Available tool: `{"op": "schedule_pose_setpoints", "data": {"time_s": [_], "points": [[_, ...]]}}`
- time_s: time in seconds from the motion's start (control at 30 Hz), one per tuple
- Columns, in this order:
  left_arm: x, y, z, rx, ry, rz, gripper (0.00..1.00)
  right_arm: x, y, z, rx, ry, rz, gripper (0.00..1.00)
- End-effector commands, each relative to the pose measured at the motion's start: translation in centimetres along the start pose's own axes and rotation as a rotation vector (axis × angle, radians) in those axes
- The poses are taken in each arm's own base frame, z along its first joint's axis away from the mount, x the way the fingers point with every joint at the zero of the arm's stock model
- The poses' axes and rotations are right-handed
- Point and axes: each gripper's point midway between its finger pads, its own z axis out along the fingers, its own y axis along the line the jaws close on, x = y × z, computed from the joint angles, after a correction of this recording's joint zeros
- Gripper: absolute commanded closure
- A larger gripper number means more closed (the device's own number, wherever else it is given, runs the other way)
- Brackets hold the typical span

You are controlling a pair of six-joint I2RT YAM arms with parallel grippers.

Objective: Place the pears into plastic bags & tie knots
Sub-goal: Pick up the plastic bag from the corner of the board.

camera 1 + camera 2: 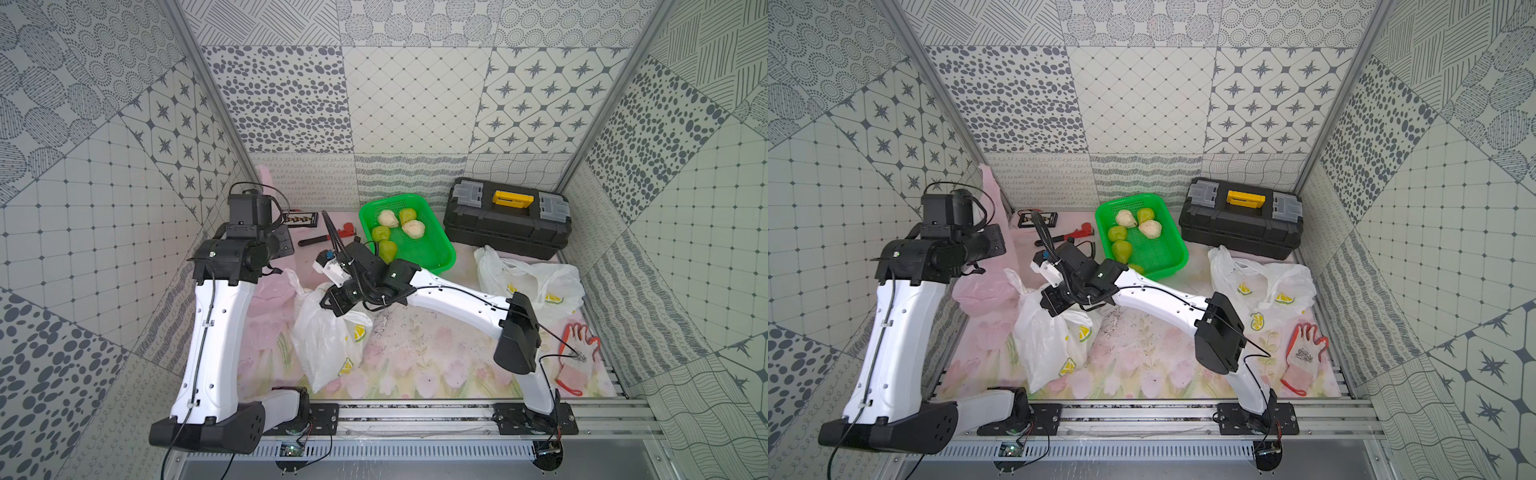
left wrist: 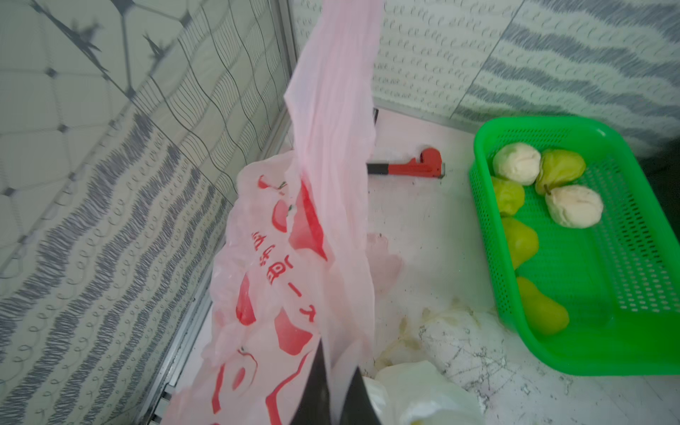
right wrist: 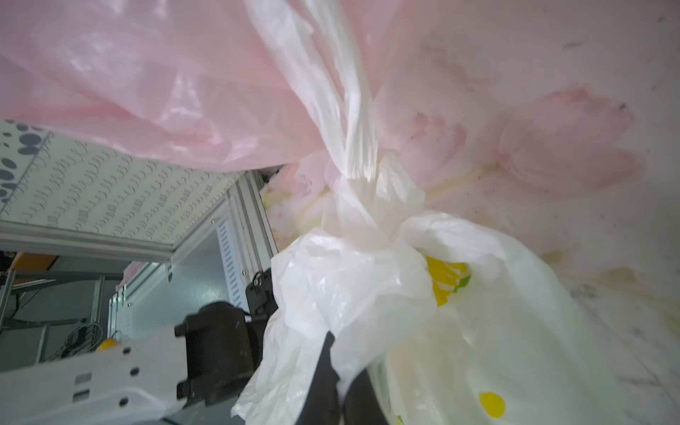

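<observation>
In a top view, the white bag [image 1: 324,336] at centre bore yellow lemon prints edged in green, as did the second white bag [image 1: 536,282] at right. The pink bag [image 2: 279,265] carried red prints. In the green mesh basket [image 1: 430,249] lay cream pears [image 1: 413,228] and yellow-green pears [image 1: 381,233]. The toolbox [image 1: 505,232] was black, its handle [image 1: 512,198] yellow, its latches [image 1: 468,195] grey. The wrench [image 2: 415,167] was red, and the glove [image 1: 575,357] white with orange-red fingers. The table cover [image 1: 428,357] showed pale pink tulips, the walls [image 1: 415,99] grey-on-white patchwork motifs.
</observation>
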Motion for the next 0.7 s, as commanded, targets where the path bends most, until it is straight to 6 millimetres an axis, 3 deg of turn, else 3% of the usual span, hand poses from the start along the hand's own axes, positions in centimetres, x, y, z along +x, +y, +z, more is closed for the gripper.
{"op": "schedule_pose_setpoints", "data": {"time_s": [0.0, 0.13, 0.2, 0.27, 0.33, 0.5, 0.57, 0.67], "points": [[-3.6, 3.3, -4.4, -0.136, -0.164, 0.018, 1.00, -6.3, 1.8, 1.9, -0.087, -0.253, -0.029, 0.93], [-4.9, 2.7, -5.9, -0.080, -0.255, -0.004, 1.00, -8.8, 1.8, 4.8, -0.161, -0.365, 0.042, 0.85], [-4.9, 1.8, -5.7, -0.027, -0.258, -0.010, 1.00, -8.4, 0.7, 6.8, -0.137, -0.325, 0.077, 0.80], [-4.8, 0.6, -5.2, 0.039, -0.251, -0.015, 1.00, -7.7, -0.1, 8.0, -0.119, -0.274, 0.088, 0.68], [-4.6, -0.4, -4.7, 0.089, -0.244, -0.011, 1.00, -7.2, -0.4, 8.1, -0.131, -0.237, 0.095, 0.59], [-5.1, -2.1, -4.1, 0.162, -0.254, 0.003, 1.00, -7.8, 0.7, 4.1, -0.213, -0.193, 0.098, 0.36], [-5.7, -3.1, -4.2, 0.204, -0.263, 0.010, 1.00, -8.9, 1.1, 0.6, -0.240, -0.239, 0.091, 0.31], [-6.6, -5.6, -4.7, 0.291, -0.272, 0.029, 1.00, -8.8, -1.1, -3.8, -0.188, -0.304, 0.129, 0.27]]}}
